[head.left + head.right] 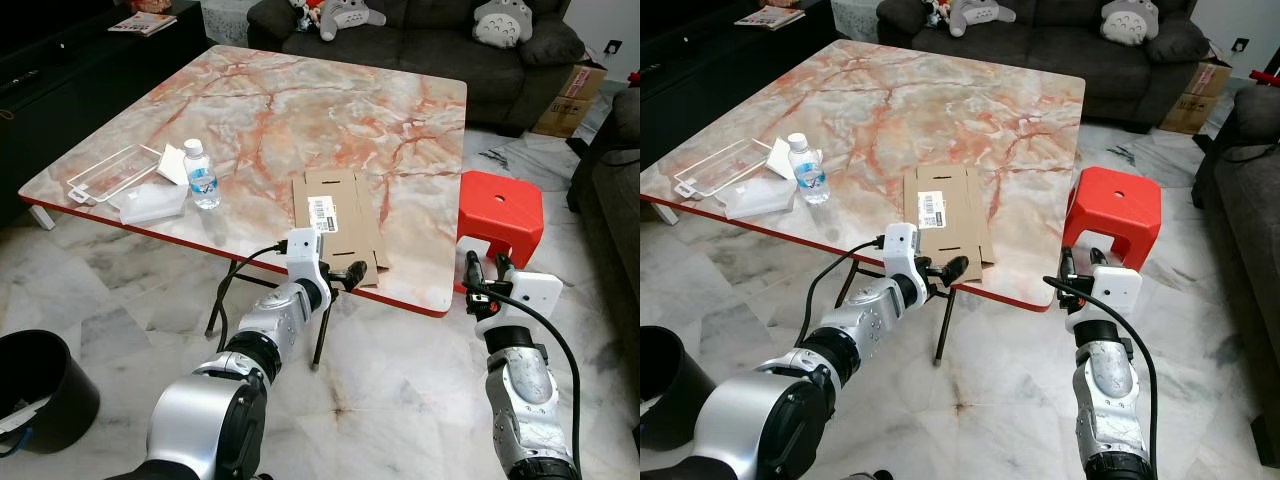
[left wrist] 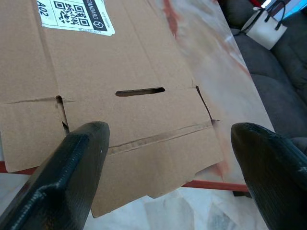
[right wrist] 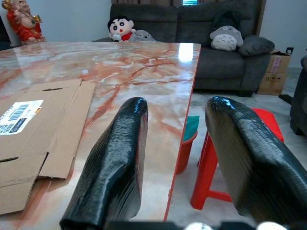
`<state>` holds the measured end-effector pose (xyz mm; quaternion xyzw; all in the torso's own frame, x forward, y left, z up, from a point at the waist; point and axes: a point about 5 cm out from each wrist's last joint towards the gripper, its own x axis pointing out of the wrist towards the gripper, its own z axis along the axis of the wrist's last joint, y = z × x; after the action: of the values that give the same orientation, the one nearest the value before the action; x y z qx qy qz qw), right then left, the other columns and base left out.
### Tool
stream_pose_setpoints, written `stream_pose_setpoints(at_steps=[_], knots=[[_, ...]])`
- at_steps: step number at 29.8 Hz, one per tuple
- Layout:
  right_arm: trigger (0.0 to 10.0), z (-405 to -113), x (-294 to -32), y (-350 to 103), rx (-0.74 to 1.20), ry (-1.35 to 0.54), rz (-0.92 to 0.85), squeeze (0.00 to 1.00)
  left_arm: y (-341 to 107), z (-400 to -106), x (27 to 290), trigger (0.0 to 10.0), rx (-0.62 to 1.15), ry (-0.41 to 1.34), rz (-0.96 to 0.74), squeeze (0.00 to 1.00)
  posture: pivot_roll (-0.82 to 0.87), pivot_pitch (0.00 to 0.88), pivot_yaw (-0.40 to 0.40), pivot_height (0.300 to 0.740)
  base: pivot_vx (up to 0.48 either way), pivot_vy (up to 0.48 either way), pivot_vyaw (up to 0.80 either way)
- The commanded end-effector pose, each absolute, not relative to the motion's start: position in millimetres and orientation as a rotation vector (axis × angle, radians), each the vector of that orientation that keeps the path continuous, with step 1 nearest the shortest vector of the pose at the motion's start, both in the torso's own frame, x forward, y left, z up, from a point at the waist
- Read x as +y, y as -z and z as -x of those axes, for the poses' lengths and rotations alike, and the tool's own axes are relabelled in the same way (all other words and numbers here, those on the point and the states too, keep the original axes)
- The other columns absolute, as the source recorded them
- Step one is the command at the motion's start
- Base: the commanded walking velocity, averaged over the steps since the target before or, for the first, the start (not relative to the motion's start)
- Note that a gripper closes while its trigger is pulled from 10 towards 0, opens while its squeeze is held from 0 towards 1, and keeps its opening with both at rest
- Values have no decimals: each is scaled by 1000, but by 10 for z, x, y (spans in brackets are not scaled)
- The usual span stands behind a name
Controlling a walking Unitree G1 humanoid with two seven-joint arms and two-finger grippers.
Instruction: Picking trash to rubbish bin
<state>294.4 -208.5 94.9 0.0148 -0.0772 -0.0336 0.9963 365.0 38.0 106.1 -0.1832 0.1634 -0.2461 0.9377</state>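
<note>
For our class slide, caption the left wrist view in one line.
Open left end effector poised over the flattened cardboard box at the marble table's edge.

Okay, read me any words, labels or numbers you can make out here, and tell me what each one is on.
"A02": white sticker on the flattened cardboard, beside a QR code.
"...ANDARD": same sticker, start cut off.
Water bottle label: too small to read.
Magazine cover: too blurred.
Cardboard box by the sofa: markings unreadable.
</note>
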Motion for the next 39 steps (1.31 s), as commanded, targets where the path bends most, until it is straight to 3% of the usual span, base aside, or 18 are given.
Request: stream_pose_setpoints(at_steps=[1,11,19,28,39], knots=[[10000,-2932,-2090,-964,-158,69,-36,0,-944,-3526,232,10000,381,549,403,0,15,80,-43,740,0,0,0],[10000,-2951,-2076,-967,-160,63,-38,0,-1033,-3479,447,10000,351,593,298,0,32,73,-36,740,0,0,0],[10000,-2952,-2067,-962,-160,61,-41,0,-1246,-3377,434,10000,273,653,249,0,46,82,-36,740,0,0,0],[10000,-2972,-2057,-961,-157,61,-46,0,-1810,-3213,440,10000,-23,762,75,0,70,96,-43,740,0,0,0],[10000,-3004,-2034,-963,-158,62,-56,0,-1484,-3046,422,10000,-318,883,-895,0,70,98,-41,740,0,0,0]])
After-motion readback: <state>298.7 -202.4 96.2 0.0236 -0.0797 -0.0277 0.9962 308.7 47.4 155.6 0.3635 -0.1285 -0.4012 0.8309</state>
